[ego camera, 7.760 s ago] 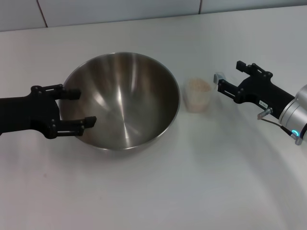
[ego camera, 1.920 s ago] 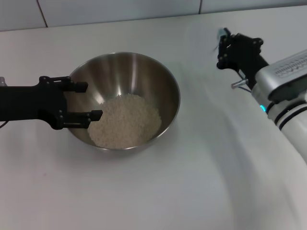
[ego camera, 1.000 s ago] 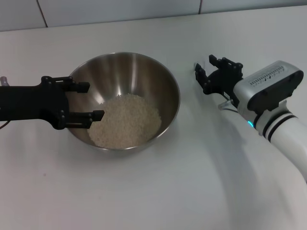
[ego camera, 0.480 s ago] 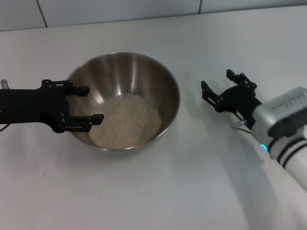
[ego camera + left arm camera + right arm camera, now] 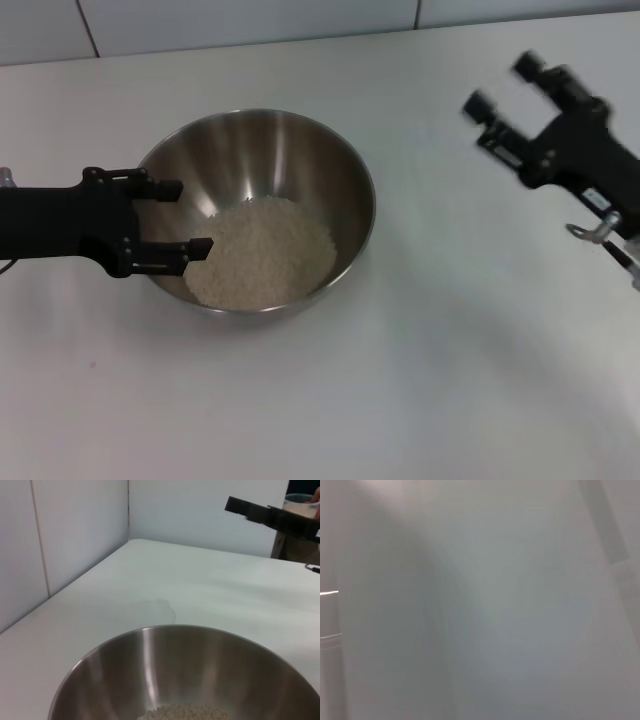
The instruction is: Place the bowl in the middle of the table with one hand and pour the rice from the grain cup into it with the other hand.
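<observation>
Here the large round shiny stainless-steel bowl (image 5: 257,212) sits about mid-table on the plain matte white tabletop (image 5: 330,390), a loose pale heap of small white rice grains (image 5: 262,251) lying in its bottom toward the near side. The black two-fingered left gripper (image 5: 170,217) reaches in from the left, its fingers spread, both over the bowl's left rim. The black right gripper (image 5: 507,89) hangs over the far right of the table, well apart from the bowl, fingers spread with nothing between them. From the left wrist, the bowl's brushed inside (image 5: 190,670) and a sliver of rice (image 5: 185,713) show.
</observation>
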{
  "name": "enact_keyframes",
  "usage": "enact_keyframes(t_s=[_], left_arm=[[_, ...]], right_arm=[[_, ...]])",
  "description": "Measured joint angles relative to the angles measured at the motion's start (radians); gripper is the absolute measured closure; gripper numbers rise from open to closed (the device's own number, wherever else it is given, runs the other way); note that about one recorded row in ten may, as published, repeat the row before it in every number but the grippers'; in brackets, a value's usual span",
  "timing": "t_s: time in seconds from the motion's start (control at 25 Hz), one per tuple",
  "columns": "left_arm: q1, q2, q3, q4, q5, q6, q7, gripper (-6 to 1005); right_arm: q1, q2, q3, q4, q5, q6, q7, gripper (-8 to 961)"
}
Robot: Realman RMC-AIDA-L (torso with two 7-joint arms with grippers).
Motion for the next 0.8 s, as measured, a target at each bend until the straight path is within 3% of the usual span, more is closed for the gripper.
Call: enact_keyframes(t_s=[0.12,0.16,0.2,0.36,0.6,0.8], left_arm=[[0.0,0.0,0.0,0.001,0.002,-0.001,-0.001,180],[0.0,0.001,-0.001,0.002,0.003,-0.002,-0.001,180],[0.0,0.001,-0.001,0.003,0.003,-0.002,-0.002,180],[-0.005,0.002,-0.002,0.004,0.005,-0.002,-0.003,180],[-0.01,0.003,-0.004,0.006,0.007,-0.002,-0.003,180],[-0.013,0.003,-0.001,0.007,0.007,-0.002,-0.006,180]], right_arm=[[0.103,0.009,-0.146,-0.243,-0.09,-0.02,0.254,184],[0.15,0.023,-0.278,-0.397,-0.104,-0.02,0.437,184],[0.15,0.023,-0.278,-0.397,-0.104,-0.02,0.437,184],[0.198,0.03,-0.535,-0.621,-0.102,-0.006,0.713,184],[0.209,0.033,-0.854,-0.807,-0.097,0.108,0.949,184],[0.201,0.035,-1.03,-0.876,-0.086,0.184,1.03,185]])
